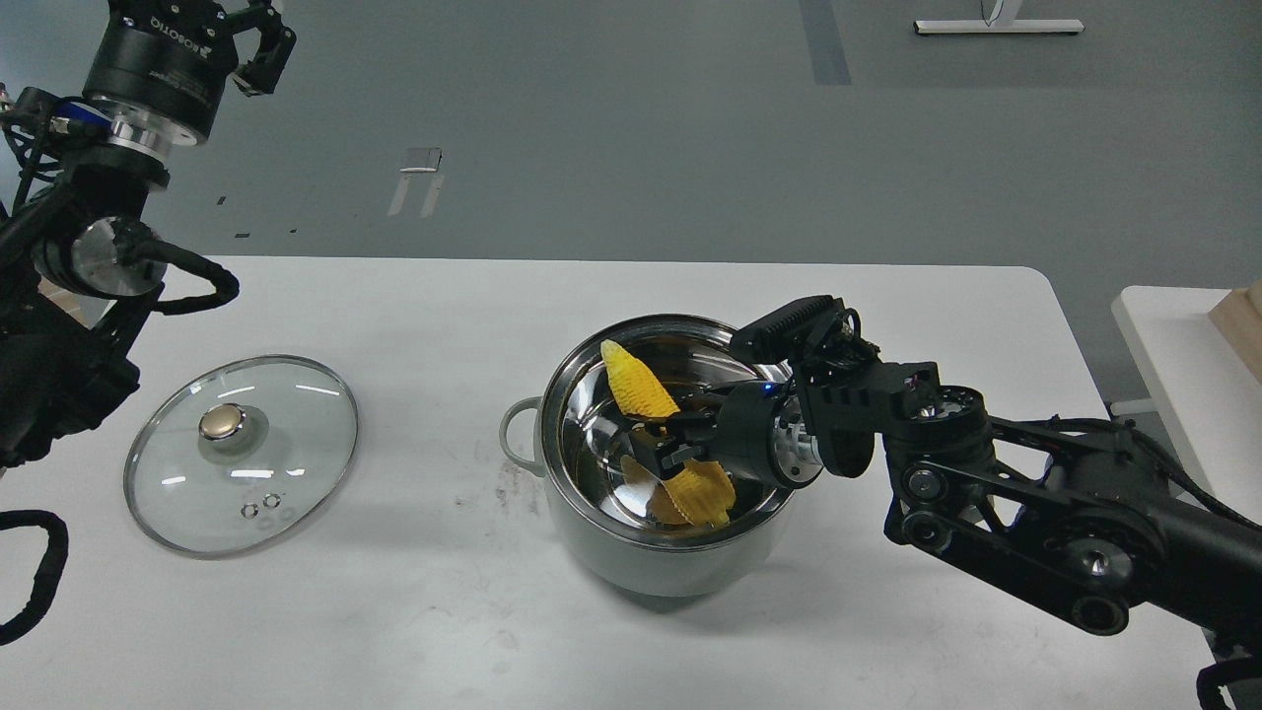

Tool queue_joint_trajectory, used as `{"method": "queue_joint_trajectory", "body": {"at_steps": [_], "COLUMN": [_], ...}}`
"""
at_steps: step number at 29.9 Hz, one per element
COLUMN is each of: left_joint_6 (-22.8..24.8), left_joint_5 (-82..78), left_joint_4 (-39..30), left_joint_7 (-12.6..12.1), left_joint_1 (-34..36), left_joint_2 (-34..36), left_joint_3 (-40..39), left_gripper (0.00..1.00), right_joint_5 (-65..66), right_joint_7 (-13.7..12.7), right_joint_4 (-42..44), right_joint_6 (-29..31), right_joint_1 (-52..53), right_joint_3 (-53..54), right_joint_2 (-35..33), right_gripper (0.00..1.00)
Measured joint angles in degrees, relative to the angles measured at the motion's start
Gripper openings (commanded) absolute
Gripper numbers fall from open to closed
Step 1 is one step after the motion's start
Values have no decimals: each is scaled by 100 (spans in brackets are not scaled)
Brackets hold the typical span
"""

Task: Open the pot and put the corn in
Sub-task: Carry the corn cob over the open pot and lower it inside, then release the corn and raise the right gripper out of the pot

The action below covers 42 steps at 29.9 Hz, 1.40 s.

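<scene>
The pale grey-green pot (631, 562) stands open at the middle of the white table, its steel inside showing. My right gripper (659, 442) reaches in over the pot's right rim and is shut on the yellow corn (639, 387) around its middle. The corn is tilted inside the pot, pointed tip up and to the left, just below the rim, with its thick end low near the pot's floor. My left gripper (258, 39) is raised at the top left, far from the pot, partly cut off by the view's edge; its fingers look spread and empty.
The round glass lid (296, 444) with a gold knob (223, 422) lies flat on the table (444, 631) to the left of the pot. A second table edge with a wooden block (1244, 320) is at the far right.
</scene>
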<state>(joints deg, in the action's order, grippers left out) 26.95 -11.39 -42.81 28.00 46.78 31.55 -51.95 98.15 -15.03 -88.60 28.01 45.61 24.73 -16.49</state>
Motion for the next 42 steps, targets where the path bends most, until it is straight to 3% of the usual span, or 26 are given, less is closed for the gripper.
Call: {"method": "queue_joint_trajectory", "body": {"at_steps": [4,6,19,32,39,42], "left_joint_6": [23,28,39,92,80,80], "left_joint_5": [0,-3,-4,2,3,-10], "left_joint_4": [1,1,1,0,21,33], "left_joint_7": [0,0,0,0,-11,-166], "left_joint_1": [0,1,6,-14,-15,-22], "left_joint_2": [-5,-9,-5,-7,-18,-17], "left_joint_3": [0,0,1,-4,60,99], "left_gripper": [98,98,98,98,98,98], "right_joint_5": [1,2,-15,-92,-680,-1320], "right_joint_7": [-30,-41,-34,127,216,281], "right_joint_4": [16,16,-9,205,1054,1482], "right_joint_6": [0,0,0,-1,-1,-1], "right_joint_1": [9,20,48,121,320,344], "right_joint_3": [1,1,176,3960,5639,6115], "right_joint_2": [2,2,43,680,816,795], "right_gripper": [67,100,100,100,100,100]}}
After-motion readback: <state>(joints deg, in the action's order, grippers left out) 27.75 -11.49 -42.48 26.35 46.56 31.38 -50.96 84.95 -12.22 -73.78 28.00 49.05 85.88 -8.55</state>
